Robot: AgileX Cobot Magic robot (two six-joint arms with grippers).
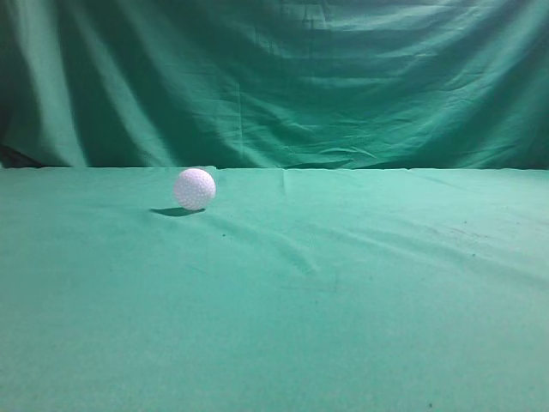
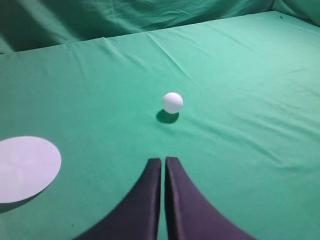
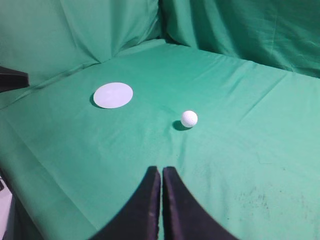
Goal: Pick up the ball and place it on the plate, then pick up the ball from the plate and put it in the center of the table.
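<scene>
The white dimpled ball (image 1: pixel 195 189) rests on the green cloth table (image 1: pixel 343 300), left of middle in the exterior view. It also shows in the left wrist view (image 2: pixel 172 102) and the right wrist view (image 3: pixel 189 118). A flat white round plate (image 2: pixel 25 167) lies on the cloth to the ball's left; it also shows in the right wrist view (image 3: pixel 113 95). The plate is out of the exterior view. My left gripper (image 2: pixel 163 160) is shut and empty, a short way short of the ball. My right gripper (image 3: pixel 161 170) is shut and empty, apart from the ball.
A draped green curtain (image 1: pixel 283 77) hangs behind the table. The cloth has wrinkles and a few dark specks (image 3: pixel 257 197). A dark object (image 3: pixel 12 80) sits at the table's far edge in the exterior view, at left. Neither arm shows in the exterior view.
</scene>
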